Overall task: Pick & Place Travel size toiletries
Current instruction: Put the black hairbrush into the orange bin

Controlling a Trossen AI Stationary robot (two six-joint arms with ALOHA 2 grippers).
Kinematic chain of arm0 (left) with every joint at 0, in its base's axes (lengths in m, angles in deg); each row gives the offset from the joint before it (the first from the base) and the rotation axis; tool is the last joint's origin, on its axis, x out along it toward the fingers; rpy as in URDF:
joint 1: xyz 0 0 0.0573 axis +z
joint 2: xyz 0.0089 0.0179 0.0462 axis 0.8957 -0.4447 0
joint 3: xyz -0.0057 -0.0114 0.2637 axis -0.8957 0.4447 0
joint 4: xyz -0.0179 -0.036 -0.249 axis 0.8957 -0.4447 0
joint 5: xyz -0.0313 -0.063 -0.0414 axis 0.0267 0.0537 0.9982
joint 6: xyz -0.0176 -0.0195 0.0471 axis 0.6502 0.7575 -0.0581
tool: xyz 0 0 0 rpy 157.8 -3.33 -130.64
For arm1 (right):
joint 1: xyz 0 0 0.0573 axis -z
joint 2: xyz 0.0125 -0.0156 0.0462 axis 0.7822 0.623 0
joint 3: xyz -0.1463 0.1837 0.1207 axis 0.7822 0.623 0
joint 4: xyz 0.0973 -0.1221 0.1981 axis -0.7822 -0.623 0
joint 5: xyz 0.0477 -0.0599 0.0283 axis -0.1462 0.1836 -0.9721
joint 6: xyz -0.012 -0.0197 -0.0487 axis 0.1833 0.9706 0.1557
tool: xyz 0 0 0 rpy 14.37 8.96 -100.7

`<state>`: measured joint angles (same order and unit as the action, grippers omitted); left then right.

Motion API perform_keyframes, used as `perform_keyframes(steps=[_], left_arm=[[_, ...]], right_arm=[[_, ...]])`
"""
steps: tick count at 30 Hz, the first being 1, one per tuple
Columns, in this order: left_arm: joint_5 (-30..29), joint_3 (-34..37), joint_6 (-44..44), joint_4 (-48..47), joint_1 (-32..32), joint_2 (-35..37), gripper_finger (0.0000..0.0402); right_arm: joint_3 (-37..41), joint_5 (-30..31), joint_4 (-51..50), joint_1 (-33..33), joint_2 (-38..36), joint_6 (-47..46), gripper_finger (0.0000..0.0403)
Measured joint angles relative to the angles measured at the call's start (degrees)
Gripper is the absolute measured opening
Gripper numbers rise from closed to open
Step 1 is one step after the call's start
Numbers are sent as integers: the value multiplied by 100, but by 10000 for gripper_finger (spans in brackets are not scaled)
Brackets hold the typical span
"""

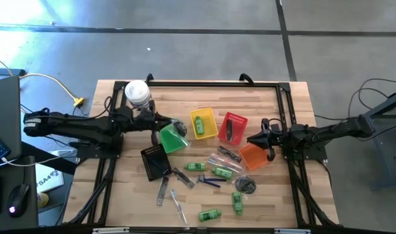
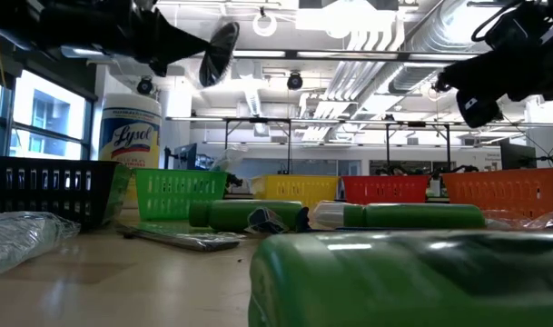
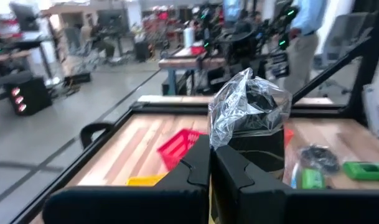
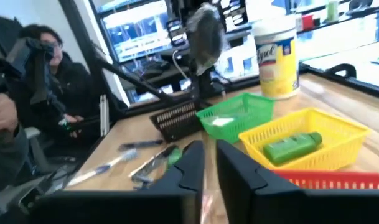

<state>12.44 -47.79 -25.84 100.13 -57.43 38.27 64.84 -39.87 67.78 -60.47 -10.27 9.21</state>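
The left pincer (image 1: 179, 128) pinches a wrapped round piece (image 3: 251, 115) above the green basket (image 1: 171, 138) — the right pincer (image 1: 251, 138), slightly spread, hovers over the orange basket (image 1: 255, 156).

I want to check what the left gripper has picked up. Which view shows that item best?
The left wrist view: the plastic-wrapped dark piece stands mid-frame, pinched in the left gripper. The high view shows it small above the green basket; low and right wrist show it small, held aloft.
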Motion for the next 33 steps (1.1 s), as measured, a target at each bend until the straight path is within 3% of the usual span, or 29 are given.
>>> perform_keyframes(steps=[6, 11, 21, 33], left_arm=[[439, 4, -326, 20, -15, -1, 0], [725, 14, -439, -23, -17, 77, 0], [770, 81, -1034, -1350, -15, 1789, 0], [846, 1454, -622, -280, -15, 2822, 0]], right_arm=[[0, 29, 450, -1, 485, -2, 118], [2, -2, 569, 1, 750, -4, 153], [2, -311, 635, 1, 766, 10, 160], [2, -272, 771, 1, 766, 61, 160]])
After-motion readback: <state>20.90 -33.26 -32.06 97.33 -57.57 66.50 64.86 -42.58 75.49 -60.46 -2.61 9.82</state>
